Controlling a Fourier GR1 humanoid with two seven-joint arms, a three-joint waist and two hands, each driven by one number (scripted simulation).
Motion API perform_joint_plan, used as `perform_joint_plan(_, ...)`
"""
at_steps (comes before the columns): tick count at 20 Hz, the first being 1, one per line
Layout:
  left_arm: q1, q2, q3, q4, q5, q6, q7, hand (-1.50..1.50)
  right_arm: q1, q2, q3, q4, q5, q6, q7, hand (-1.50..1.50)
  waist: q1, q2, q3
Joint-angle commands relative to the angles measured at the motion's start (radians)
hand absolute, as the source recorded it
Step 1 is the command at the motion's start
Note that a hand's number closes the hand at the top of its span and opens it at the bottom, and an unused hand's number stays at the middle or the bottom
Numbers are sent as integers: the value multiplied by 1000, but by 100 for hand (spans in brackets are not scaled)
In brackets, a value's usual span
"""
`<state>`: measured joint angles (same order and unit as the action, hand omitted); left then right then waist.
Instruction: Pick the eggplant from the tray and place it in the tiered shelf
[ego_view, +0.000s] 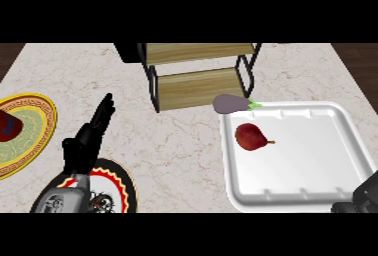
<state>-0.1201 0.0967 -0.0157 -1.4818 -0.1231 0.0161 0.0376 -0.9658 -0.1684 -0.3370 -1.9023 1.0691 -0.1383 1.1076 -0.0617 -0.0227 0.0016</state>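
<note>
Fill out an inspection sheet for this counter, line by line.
Surface: pale marbled counter.
Job's things: eggplant lies on the white tray's far left rim, beside the tiered shelf; not yet on a shelf board.
Clutter: red fruit in the tray; yellow patterned plate at left holding a dark red thing; a red-and-black plate under the left forearm.
Hands: left hand open, fingers straight, over the counter; right hand at the lower right edge, fingers unclear.
Cables: nothing seen.
Surroundings: dark wood floor.

A kitchen — marble counter (184, 145), patterned plate (33, 107), tray (347, 125).
</note>
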Motion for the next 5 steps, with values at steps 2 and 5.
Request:
perform_joint_plan(2,-32,20,24,24,4,-4,8,0,150,-77,-99,-236,-197,290,69,-150,-15,3,0)
perform_joint_plan(5,19,4,5,-22,3,0,20,0,218,-117,-198,-375,-321,398,101,-150,-9,-3,1)
